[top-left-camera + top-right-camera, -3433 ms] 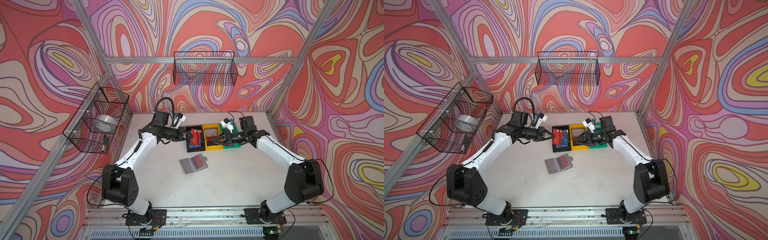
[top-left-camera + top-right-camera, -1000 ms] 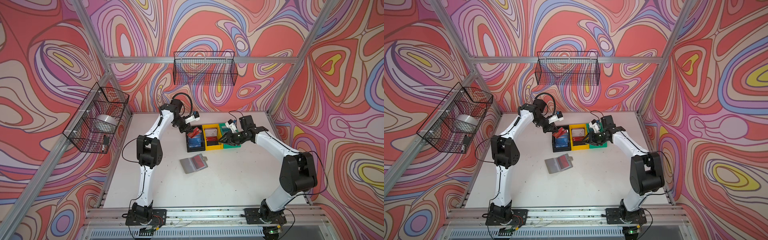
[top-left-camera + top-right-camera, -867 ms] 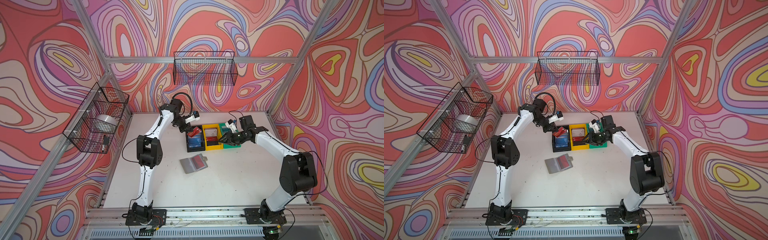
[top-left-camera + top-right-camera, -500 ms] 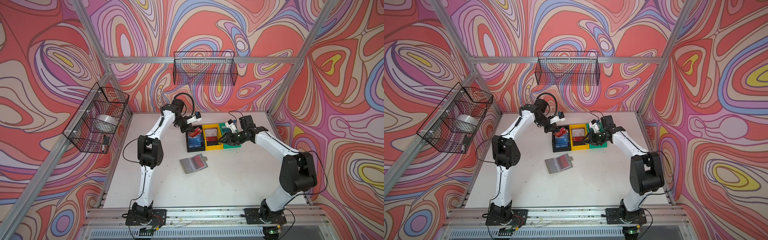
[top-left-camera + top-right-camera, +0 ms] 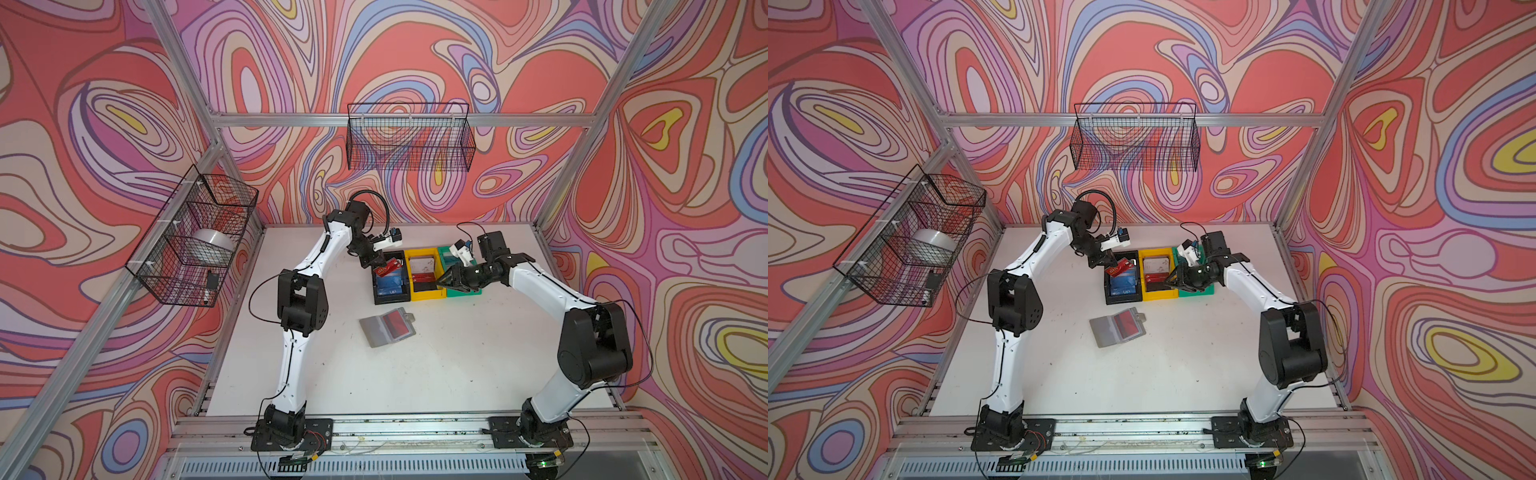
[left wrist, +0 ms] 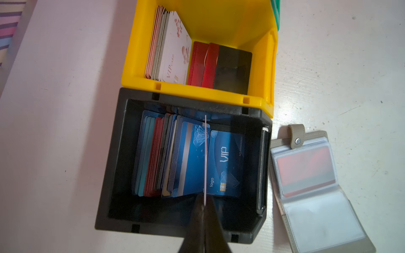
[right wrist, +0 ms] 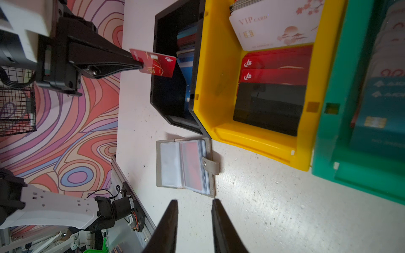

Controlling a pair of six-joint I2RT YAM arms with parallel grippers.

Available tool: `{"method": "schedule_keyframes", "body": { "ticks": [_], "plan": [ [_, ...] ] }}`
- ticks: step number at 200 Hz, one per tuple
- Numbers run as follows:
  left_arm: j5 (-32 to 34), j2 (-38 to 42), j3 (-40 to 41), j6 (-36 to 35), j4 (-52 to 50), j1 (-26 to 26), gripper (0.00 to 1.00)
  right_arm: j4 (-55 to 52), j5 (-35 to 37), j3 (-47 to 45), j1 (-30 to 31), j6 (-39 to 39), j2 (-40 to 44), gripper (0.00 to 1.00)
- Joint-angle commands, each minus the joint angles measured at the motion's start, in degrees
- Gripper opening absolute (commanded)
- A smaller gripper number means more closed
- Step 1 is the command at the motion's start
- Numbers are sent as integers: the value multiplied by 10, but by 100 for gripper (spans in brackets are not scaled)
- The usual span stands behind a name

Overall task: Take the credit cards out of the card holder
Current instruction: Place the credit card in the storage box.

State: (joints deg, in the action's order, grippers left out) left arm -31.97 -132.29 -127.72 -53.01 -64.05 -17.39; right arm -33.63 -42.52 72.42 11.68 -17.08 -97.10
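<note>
The grey card holder (image 5: 376, 332) (image 5: 1106, 329) lies open on the table in front of the bins, and a red card (image 6: 304, 168) shows inside a clear sleeve. My left gripper (image 5: 379, 266) (image 6: 205, 202) is shut on one of the red credit cards (image 7: 156, 63) (image 5: 1119, 266) and holds it edge-down just above the black bin (image 5: 388, 298). That bin holds several blue and red cards (image 6: 188, 157). My right gripper (image 5: 439, 284) (image 7: 194, 200) hovers open over the front of the yellow bin, with nothing between its fingers.
A yellow bin (image 5: 428, 296) with white, red and black cards and a green bin (image 5: 463, 293) stand to the right of the black one. Wire baskets hang on the back wall (image 5: 409, 139) and the left wall (image 5: 191, 237).
The left gripper with the red card has moved down and sideways and turned strongly over the black bin. The right arm has moved down and sideways, and the card holder has stayed where it was.
</note>
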Motion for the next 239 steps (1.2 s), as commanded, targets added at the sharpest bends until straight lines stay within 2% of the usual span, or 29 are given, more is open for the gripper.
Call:
{"method": "schedule_keyframes", "body": {
  "ticks": [1,92,161,207,239],
  "plan": [
    [3,-13,9,-22,-21,-4,0,12,-5,1,-2,-1,0,29],
    [44,-27,20,-36,-35,-15,0,9,-6,3,-2,1,0,29],
    [97,-65,-17,-36,-52,-16,0,6,-9,6,-2,4,2,29],
    [82,-66,-16,-30,-43,-17,0,5,-11,8,-3,6,-2,28],
    [107,-66,-25,-34,-52,-19,0,6,-13,5,-2,7,0,28]
  ]
}}
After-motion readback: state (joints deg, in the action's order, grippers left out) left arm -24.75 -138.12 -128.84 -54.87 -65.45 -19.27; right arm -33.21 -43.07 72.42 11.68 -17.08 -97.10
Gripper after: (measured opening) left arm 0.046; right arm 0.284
